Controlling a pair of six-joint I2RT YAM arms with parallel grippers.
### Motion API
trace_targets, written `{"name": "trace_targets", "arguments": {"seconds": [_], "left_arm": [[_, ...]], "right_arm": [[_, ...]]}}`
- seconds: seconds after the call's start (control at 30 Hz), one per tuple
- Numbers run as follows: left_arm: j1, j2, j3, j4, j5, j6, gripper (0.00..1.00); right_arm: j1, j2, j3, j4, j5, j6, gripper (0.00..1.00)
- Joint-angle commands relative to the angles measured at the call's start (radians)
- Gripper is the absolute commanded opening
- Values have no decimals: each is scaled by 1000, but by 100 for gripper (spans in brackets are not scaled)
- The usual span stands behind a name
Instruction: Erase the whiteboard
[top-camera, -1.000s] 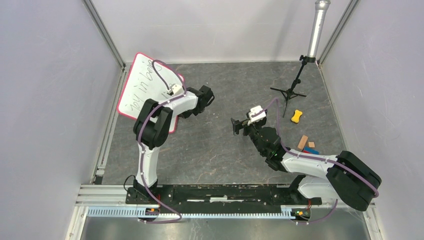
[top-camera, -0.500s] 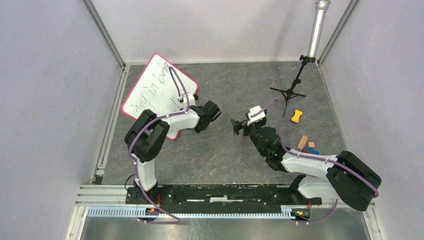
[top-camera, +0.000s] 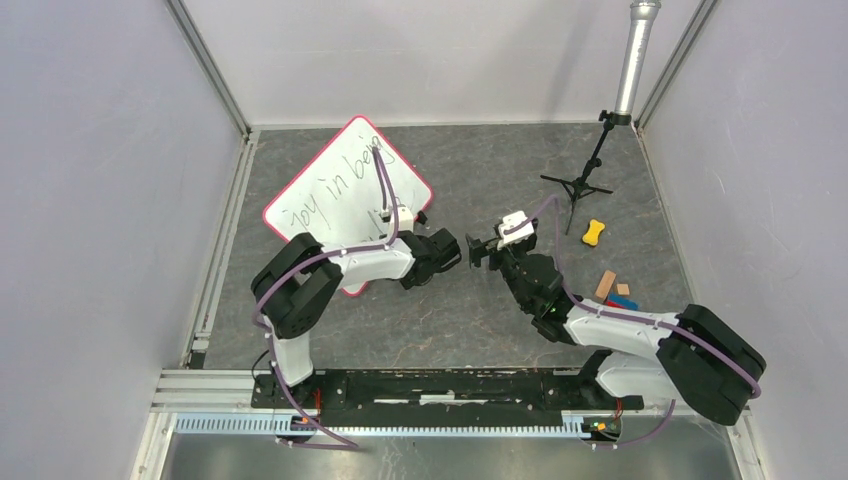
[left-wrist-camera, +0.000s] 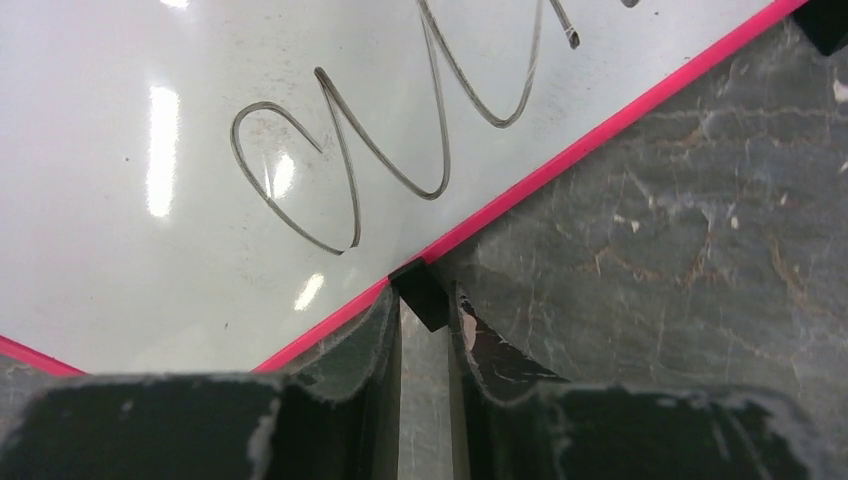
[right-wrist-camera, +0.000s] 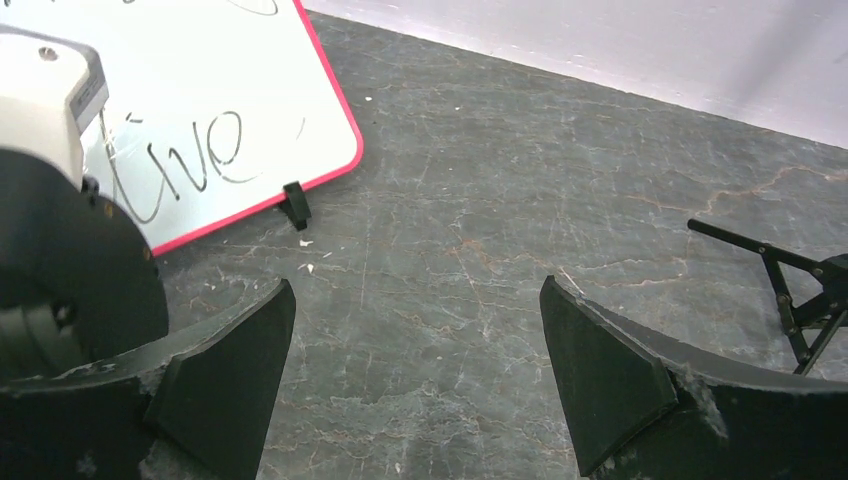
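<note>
Overhead, the left arm covers the near corner of the whiteboard (top-camera: 335, 180) and part of its handwriting, so only "joy in bein" reads there, while the right wrist view catches "ive". The left tool (left-wrist-camera: 423, 318) has its fingers drawn nearly together, pinching a black clip (left-wrist-camera: 415, 283) on the board's red rim, and the right tool (right-wrist-camera: 415, 370) gapes wide, empty. The board stands tilted on the far-left part of the grey desk (top-camera: 480, 160)

The whiteboard (left-wrist-camera: 200, 150) is glossy and smooth — light glints off it — while the tabletop (left-wrist-camera: 700, 250) looks matt, veined and scuffed.
</note>
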Motion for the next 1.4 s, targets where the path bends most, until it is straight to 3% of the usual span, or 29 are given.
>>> {"name": "trace_targets", "arguments": {"seconds": [0.0, 0.23, 0.37, 0.5, 0.63, 0.9, 1.07, 1.2, 1.37], "left_arm": [[-59, -32, 22, -104, 73, -49, 2], [-107, -24, 62, -199, 82, -132, 5], [-121, -37, 78, -199, 132, -102, 20], [-139, -81, 66, -201, 168, -55, 45], [-144, -165, 20, -202, 229, -21, 61], [-144, -431, -73, -50, 498, 295, 82], [-143, -659, -143, 80, 654, 507, 92], [-141, -773, -162, 113, 695, 625, 97], [-140, -856, -221, 188, 708, 691, 100]], "right_arm": [[-2, -29, 1, 20, 42, -15, 98], [-2, -47, -11, 31, 59, -21, 98], [-2, -54, -19, 37, 63, -25, 98], [-2, -57, -19, 36, 73, -30, 98], [-2, -58, -19, 32, 81, -36, 98], [-2, -36, 30, -49, 130, -40, 98], [-18, -4, 77, -156, 347, 49, 98], [-112, -58, 99, -395, 387, 242, 98], [-339, -184, 38, -577, 260, 395, 98]]}}
